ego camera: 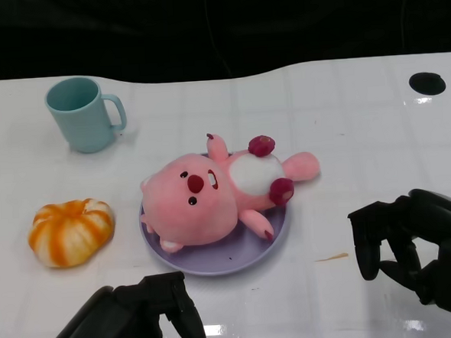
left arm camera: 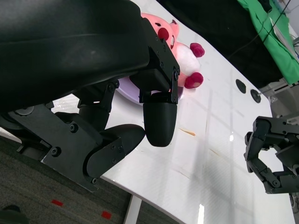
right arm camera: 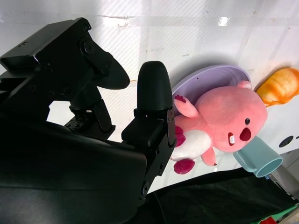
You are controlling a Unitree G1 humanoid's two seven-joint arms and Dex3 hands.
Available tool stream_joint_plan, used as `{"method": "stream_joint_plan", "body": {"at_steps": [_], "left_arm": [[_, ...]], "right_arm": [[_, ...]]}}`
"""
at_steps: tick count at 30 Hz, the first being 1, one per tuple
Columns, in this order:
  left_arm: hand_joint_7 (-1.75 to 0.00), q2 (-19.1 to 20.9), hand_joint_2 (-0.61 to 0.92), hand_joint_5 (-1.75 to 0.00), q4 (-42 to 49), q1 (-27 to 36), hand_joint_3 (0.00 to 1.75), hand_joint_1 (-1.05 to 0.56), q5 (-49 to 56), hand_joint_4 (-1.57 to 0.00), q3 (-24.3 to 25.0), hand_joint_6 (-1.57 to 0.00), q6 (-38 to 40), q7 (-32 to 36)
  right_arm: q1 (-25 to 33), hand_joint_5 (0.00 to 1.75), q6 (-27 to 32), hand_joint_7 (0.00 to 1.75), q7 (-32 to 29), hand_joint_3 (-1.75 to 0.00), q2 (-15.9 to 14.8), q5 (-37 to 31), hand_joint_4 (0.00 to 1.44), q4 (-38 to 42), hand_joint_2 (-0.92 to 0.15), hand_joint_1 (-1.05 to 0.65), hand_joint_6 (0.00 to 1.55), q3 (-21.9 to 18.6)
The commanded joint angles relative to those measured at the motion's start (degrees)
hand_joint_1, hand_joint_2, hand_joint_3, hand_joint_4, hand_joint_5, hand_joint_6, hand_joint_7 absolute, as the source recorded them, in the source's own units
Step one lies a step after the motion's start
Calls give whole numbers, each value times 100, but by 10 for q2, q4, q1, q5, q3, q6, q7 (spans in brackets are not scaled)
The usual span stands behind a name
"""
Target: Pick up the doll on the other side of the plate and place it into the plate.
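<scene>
Head view: pink doll (ego camera: 212, 194) lies on its back in the purple plate (ego camera: 216, 263), head toward the left, one leg hanging past the plate's far-right rim. Teal mug (ego camera: 84, 113) sits well beyond the plate to its left, orange pumpkin toy (ego camera: 70, 232) just left of the plate. Left robot hand (ego camera: 142, 316) is near side of the plate, right robot hand (ego camera: 414, 242) off to the plate's right; both are clear of the doll, fingers curled down, nothing in them. Left wrist view: left robot hand's fingers (left arm camera: 159, 116) bent inward w/ nothing between, doll and plate beyond them, right robot hand across the surface (left arm camera: 219, 163). Right wrist view: right robot hand's fingers (right arm camera: 154, 93) likewise curled and empty, doll on plate past them. Judgement: placing step looks done; next move prob. only needs both hands kept away from the plate, maybe a nudge to bring the leg in.
</scene>
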Motion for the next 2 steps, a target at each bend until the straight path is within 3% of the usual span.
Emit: {"method": "stream_joint_plan", "body": {"at_steps": [1,2], "left_arm": [[-140,6,58,-174,-2,7,110,-16,2,-67,1,-63,-10,0],[-139,6,58,-174,-3,7,110,-16,2,-67,1,-64,-12,0]], "right_arm": [[0,175,-17,155,1,-127,-6,1,81,5,-40,-2,73,-1],[1,175,-21,153,0,-128,-6,2,81,7,-40,-1,74,-1]]}}
